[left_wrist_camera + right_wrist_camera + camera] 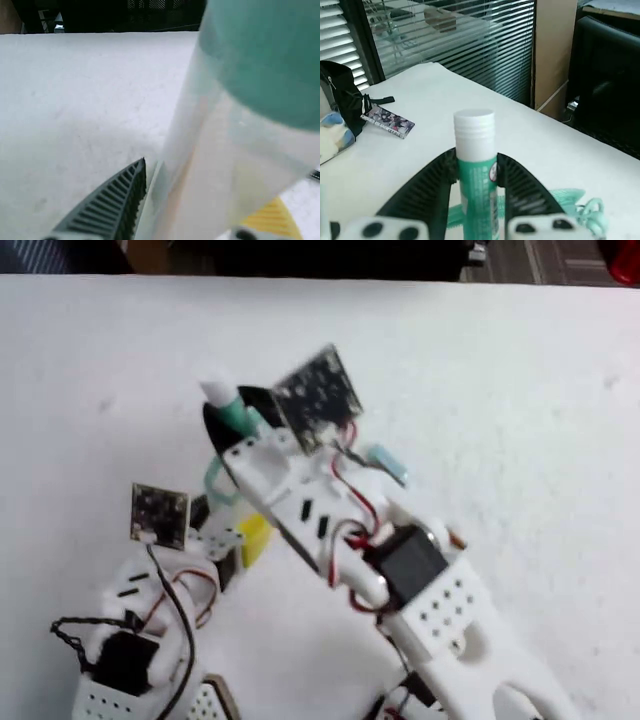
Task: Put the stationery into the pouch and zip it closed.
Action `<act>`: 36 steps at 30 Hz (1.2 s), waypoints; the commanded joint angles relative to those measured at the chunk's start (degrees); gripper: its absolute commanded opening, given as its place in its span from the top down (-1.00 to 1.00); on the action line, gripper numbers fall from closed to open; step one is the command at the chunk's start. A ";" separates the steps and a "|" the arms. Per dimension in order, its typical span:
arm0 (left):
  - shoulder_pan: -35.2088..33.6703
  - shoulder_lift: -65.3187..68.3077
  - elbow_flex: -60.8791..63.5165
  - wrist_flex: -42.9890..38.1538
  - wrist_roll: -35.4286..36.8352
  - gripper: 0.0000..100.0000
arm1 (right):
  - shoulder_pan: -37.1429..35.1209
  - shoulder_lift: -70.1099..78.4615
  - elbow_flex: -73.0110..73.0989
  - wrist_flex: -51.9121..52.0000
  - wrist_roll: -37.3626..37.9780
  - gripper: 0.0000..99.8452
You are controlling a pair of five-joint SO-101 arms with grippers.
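The right claw (476, 159) gripped the glue stick (475, 135) mid-barrel (likely stiff, light, slick) at ten o'clock; the left claw (230, 540) couldn't be judged.

Upright green glue stick (476, 165); pouch (220, 165) probably translucent

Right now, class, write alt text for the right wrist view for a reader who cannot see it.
The right claw grips a green, white-capped glue stick over the white table; a black bag lies farther off.
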 commanded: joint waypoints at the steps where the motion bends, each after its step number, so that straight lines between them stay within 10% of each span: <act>1: 0.31 -0.48 -1.85 -0.09 0.70 0.42 | -0.92 -6.99 5.01 -2.07 0.88 0.97; 11: -0.04 -0.48 -1.93 -0.09 0.70 0.42 | -2.59 -14.55 15.12 -3.65 1.32 0.59; 19: -0.04 -0.48 -1.85 -0.09 0.70 0.42 | -2.24 -14.99 12.22 -3.56 1.32 0.68; 36: -0.13 -0.48 -0.62 -2.64 0.26 0.59 | 22.02 -10.24 -5.89 14.73 0.88 0.68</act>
